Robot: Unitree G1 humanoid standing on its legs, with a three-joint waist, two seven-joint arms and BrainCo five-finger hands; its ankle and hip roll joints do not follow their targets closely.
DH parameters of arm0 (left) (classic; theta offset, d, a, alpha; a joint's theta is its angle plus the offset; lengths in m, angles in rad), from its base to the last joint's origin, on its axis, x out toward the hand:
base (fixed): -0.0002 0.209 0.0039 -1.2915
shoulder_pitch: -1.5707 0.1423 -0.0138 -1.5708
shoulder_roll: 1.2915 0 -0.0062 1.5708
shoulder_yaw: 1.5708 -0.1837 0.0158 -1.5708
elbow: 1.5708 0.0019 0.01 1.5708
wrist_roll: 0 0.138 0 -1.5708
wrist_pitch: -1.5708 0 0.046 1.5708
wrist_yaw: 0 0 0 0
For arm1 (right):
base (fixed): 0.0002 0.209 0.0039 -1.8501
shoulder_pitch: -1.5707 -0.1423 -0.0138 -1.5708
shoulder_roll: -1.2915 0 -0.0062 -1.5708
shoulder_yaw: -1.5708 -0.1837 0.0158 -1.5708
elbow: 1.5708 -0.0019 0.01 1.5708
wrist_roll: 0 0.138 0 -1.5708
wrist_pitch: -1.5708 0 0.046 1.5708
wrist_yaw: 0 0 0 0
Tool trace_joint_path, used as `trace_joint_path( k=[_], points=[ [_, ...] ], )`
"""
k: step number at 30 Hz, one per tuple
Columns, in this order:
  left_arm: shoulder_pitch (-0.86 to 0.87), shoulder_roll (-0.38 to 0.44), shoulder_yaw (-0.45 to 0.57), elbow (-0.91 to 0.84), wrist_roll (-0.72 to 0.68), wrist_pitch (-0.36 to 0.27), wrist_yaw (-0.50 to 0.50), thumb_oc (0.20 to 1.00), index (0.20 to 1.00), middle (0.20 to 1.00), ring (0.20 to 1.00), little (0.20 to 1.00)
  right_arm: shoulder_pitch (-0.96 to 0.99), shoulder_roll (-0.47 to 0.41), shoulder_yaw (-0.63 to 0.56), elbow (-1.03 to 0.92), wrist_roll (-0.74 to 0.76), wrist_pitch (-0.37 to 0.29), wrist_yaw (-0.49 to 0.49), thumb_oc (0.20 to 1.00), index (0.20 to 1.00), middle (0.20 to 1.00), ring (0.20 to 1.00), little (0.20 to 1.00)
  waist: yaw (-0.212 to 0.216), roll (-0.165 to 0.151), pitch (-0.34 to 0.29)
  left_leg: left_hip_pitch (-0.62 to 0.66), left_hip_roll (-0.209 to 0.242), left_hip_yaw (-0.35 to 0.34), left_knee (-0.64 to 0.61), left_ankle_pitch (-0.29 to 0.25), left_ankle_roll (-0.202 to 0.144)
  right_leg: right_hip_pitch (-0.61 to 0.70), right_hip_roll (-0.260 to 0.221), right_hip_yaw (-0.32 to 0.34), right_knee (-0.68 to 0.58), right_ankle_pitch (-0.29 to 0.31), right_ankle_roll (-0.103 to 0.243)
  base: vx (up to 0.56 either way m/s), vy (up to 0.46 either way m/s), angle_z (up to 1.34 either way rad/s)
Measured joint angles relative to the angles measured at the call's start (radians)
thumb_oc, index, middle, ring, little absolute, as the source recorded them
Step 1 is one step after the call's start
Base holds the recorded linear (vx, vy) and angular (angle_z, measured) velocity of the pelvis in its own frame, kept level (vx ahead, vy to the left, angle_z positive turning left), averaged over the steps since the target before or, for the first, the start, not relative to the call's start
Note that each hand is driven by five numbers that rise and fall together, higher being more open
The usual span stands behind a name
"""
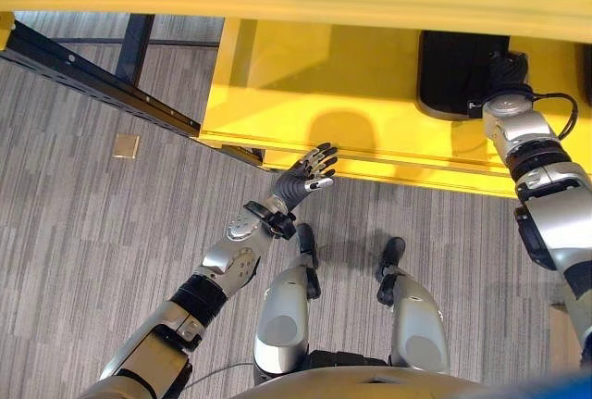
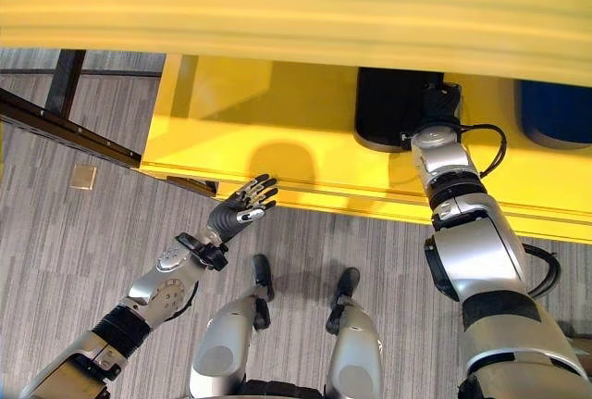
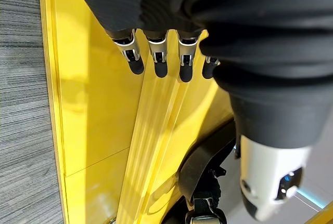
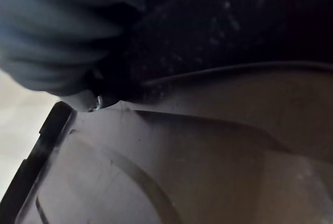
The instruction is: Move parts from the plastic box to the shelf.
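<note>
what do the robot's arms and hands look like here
Both arms are silver-grey metal shells broken by black bands at the joints. The left hand has a dark ribbed cover over its back and wrist, with silver fingers ending in dark tips. The right hand shows the same dark ribbed cover above a round silver wrist piece, and a black cable loops out beside that wrist.

The left hand (image 1: 310, 177) hovers with fingers spread straight, while the right hand (image 2: 442, 103) reaches forward, fingers hidden.
</note>
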Motion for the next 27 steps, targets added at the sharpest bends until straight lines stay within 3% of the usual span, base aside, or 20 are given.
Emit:
trace_joint_path(
  k=[14, 16, 27],
  points=[
    [0.007, 0.013, -0.052, 0.0, -0.001, 0.02, 0.023, 1.0, 1.0, 1.0, 1.0, 1.0, -0.045, -0.005, 0.006, 0.017, 0.0, 0.017, -0.025, 0.2, 0.2, 0.2, 0.2, 0.2, 0.0, 0.003, 0.002, -0.025, -0.007, 0.002, 0.004, 0.002, 0.002, -0.041, -0.015, 0.004, 0.036, -0.013, 0.0, 0.03, -0.008, 0.0],
    [0.011, 0.017, -0.055, 0.0, -0.001, 0.022, 0.025, 1.0, 1.0, 1.0, 1.0, 1.0, -0.062, -0.016, 0.008, 0.016, 0.001, 0.023, -0.03, 0.2, 0.2, 0.2, 0.2, 0.2, 0.001, 0.019, 0.009, -0.027, -0.006, 0.001, 0.012, 0.002, 0.003, -0.043, -0.015, 0.006, 0.041, -0.013, -0.001, 0.05, -0.016, -0.02],
    [0.024, 0.022, -0.068, 0.0, -0.001, 0.024, 0.043, 1.0, 1.0, 1.0, 1.0, 1.0, -0.091, -0.028, 0.048, 0.022, 0.017, 0.036, -0.038, 0.2, 0.2, 0.2, 0.2, 0.2, 0.002, 0.029, 0.014, -0.037, -0.005, 0.0, 0.024, 0.002, 0.002, -0.076, -0.027, 0.011, 0.105, -0.044, -0.012, 0.06, -0.007, 0.01]
  ],
)
